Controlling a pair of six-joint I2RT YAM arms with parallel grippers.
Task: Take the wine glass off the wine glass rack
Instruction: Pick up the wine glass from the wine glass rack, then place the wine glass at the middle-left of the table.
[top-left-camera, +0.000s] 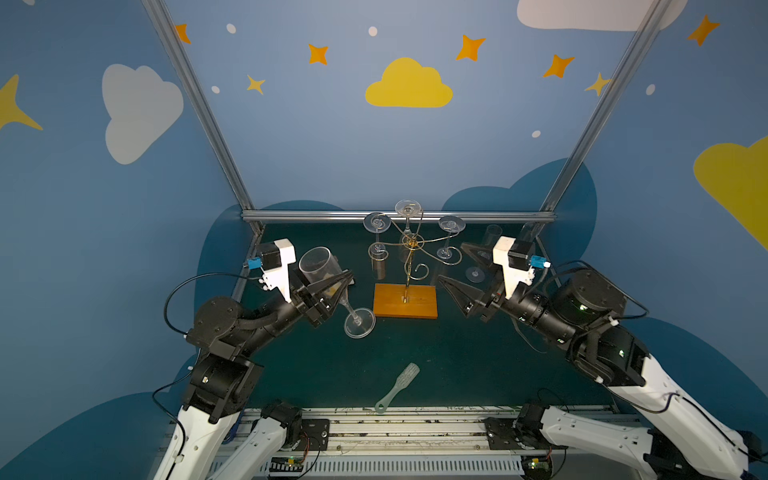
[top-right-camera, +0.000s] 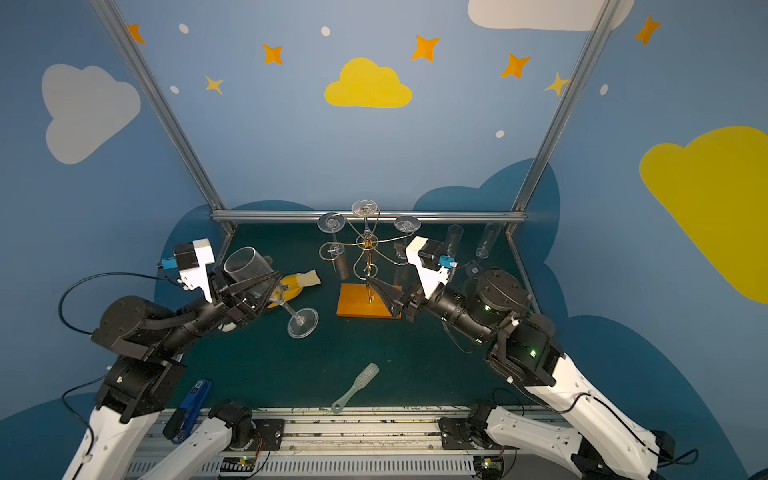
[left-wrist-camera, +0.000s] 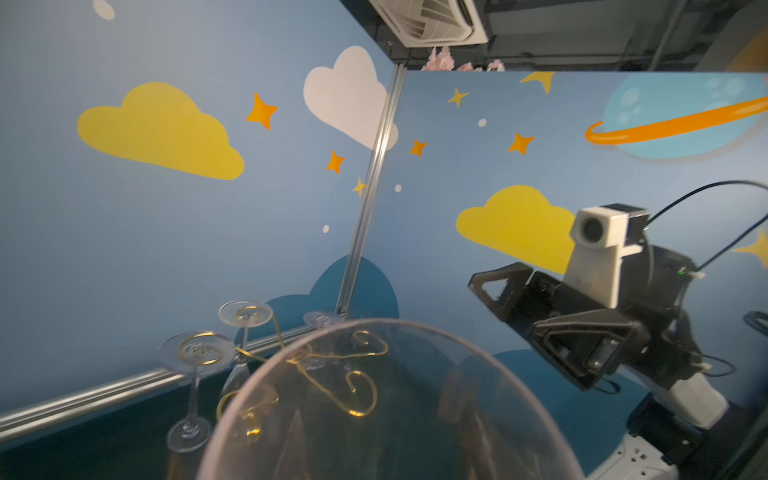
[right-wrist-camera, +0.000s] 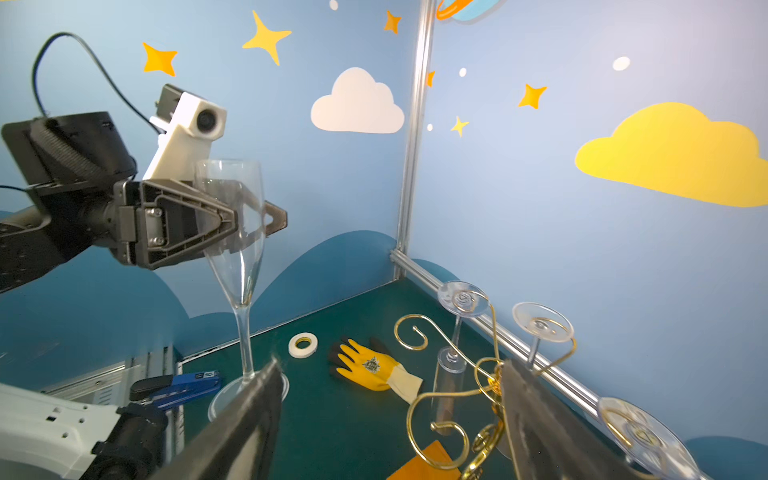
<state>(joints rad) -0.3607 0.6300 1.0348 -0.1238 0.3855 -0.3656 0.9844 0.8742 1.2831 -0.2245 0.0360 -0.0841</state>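
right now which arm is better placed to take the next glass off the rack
Right: the right end effector stands open and empty beside the wine glass rack, while the left end effector is gripping a champagne flute.

Blue walls (top-left-camera: 316, 145) painted with yellow clouds (top-left-camera: 409, 85), white clouds (top-left-camera: 139, 110) and orange stars (top-left-camera: 470, 48) enclosed a dark green floor mat (top-left-camera: 436, 365), silver aluminium posts (top-left-camera: 199, 104) marked the corners, and a white ceiling vent (left-wrist-camera: 432, 20) showed above the wall in the left wrist view.
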